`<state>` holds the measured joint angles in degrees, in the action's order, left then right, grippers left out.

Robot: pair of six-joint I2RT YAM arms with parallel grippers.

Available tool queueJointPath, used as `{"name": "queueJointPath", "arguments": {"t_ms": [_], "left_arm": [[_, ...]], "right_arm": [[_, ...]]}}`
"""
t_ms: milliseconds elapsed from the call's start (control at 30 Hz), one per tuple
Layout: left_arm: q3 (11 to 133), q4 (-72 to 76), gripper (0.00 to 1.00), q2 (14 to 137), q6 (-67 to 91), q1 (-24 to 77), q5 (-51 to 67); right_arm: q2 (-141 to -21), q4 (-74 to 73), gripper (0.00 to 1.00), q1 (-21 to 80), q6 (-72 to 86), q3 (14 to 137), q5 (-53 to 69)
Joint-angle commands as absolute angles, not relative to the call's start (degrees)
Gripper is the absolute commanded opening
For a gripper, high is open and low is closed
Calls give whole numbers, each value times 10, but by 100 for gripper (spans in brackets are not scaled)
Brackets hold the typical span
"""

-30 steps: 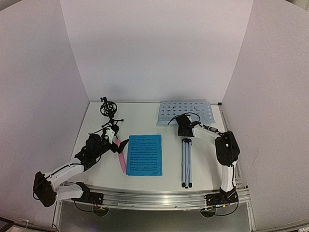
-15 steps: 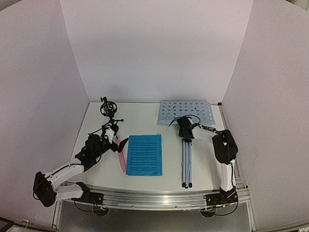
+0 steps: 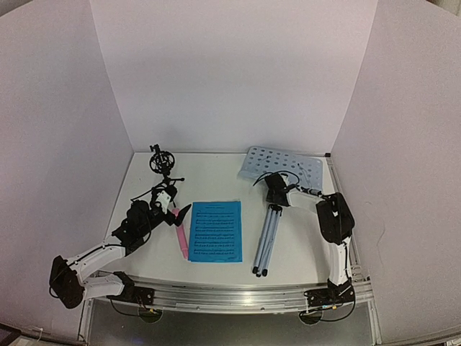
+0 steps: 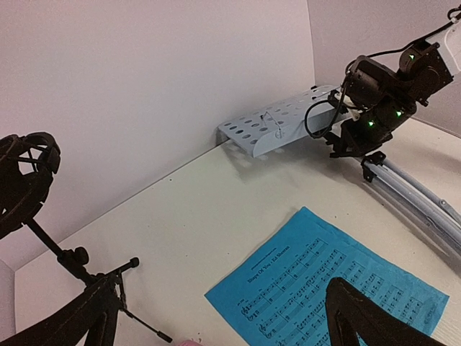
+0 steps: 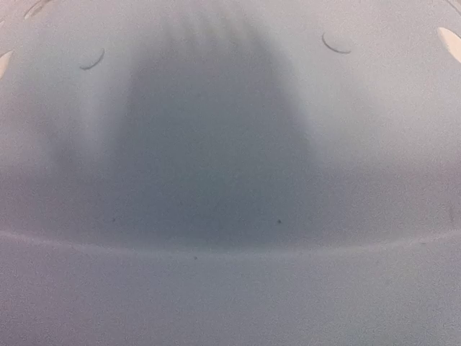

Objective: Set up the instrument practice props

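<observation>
Left gripper spread wide, holding nothing, over the far end of the pink microphone. The microphone lies flat just left of 1 blue sheet-music page, mid tabletop. Right gripper is at the neck of the music stand, far-right corner, holding it. Mic holder upright, far-left corner.

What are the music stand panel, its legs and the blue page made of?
Music stand panel: likely thin sheet metal, matte pale-blue paint; punched round holes, folded lip. Tripod legs: silver tubes, probably bare metal, slight sheen. Blue page: printed paper, matte, lying flat.
</observation>
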<state>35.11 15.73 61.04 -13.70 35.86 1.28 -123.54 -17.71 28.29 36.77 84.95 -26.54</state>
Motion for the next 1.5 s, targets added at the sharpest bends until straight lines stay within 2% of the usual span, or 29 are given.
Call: {"name": "queueJointPath", "arguments": {"t_ms": [0, 100, 233, 500, 700, 967, 1167, 1300, 1467], "left_arm": [[361, 171, 100, 611, -152, 361, 16], [383, 138, 100, 626, -152, 361, 38], [410, 100, 100, 647, -134, 361, 77], [460, 67, 100, 718, -91, 362, 137], [512, 66, 100, 784, -86, 372, 180], [640, 67, 100, 906, -56, 401, 222], [758, 117, 95, 1025, -51, 423, 253], [825, 166, 88, 1093, -68, 425, 265], [873, 225, 89, 1152, -98, 425, 254]], "right_arm": [[-1233, -201, 0, 271, 378, 838, -212], [-1187, -157, 0, 272, 387, 841, -230], [-1109, -30, 0, 286, 367, 811, -284], [-1032, 220, 0, 298, 284, 761, -335], [-1014, 331, 0, 301, 225, 768, -331], [-1009, 512, 0, 313, 118, 809, -312], [-1026, 621, 0, 318, 37, 842, -279], [-1039, 677, 0, 317, 5, 868, -225], [-1045, 710, 0, 317, -5, 893, -189]]}}
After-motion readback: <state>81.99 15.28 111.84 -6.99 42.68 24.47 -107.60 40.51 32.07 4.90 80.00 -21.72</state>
